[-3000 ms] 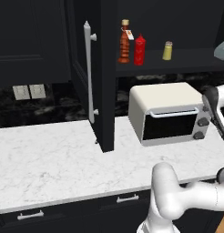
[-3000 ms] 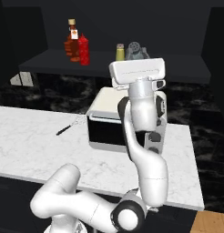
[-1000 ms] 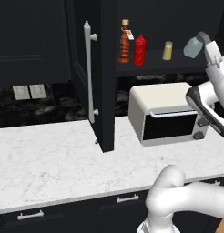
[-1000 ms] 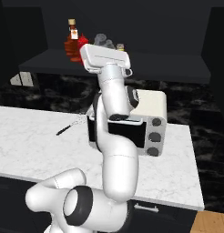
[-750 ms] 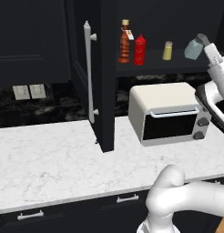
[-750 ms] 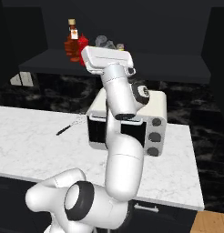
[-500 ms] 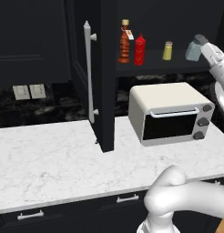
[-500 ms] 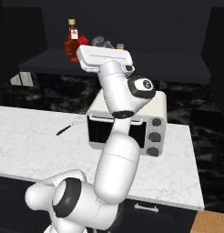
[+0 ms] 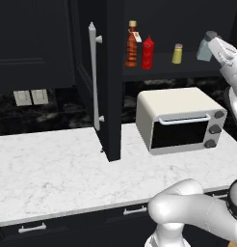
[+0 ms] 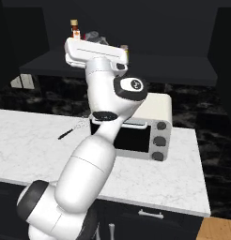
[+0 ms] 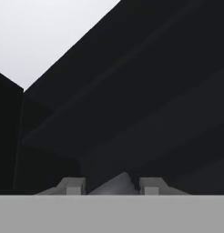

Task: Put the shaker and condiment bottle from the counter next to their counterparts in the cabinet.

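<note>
In front of the black cabinet (image 9: 115, 72), our tool (image 9: 211, 44) clamps the tilted shaker (image 9: 206, 47) right of the yellowish shaker (image 9: 177, 53), its destination farther back, on the shelf.

I count two bottles on the cabinet shelf, one brown condiment bottle (image 9: 132, 44) and one red squeeze bottle (image 9: 148, 53). Two shakers: one yellowish shaker (image 9: 177, 53), one blue-grey shaker (image 9: 205, 47). One toaster oven (image 9: 180, 119) on my surface (image 9: 53, 176).
</note>
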You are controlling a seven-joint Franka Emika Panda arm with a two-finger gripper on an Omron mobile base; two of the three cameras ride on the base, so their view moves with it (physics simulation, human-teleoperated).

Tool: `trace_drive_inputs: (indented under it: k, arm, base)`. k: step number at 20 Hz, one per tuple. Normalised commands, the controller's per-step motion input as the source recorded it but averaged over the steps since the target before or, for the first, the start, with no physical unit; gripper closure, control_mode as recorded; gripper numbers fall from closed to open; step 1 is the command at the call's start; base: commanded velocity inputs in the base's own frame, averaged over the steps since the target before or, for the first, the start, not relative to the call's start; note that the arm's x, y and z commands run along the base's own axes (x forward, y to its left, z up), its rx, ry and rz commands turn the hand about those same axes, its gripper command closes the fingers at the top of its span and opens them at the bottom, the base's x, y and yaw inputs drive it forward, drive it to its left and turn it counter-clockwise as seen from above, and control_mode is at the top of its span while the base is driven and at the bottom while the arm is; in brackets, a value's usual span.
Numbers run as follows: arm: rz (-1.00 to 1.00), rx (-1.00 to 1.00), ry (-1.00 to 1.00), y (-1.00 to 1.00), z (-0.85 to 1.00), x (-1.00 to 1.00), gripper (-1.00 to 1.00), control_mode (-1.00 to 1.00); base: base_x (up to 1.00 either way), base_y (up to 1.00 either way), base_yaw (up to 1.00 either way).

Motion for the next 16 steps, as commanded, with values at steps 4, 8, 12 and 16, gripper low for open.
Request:
trace_drive_inputs:
  k: [4, 8, 12, 16]
  arm:
    - [0.09, -0.35, 0.06, -0.31, -0.51, 0.0, 1.0, -1.0]
    - [0.03, -0.13, 0.03, -0.18, -0.13, 0.0, 1.0, -1.0]
    - [0.07, 0.0, -0.1, -0.37, 0.01, 0.0, 1.0, -1.0]
    - [0.01, -0.02, -0.02, -0.4, 0.08, 0.0, 1.0, -1.0]
  base:
    - [0.0, 0.0, 0.0]
    - [0.0, 0.0, 0.0]
    - [0.0, 0.0, 0.0]
    - [0.0, 0.0, 0.0]
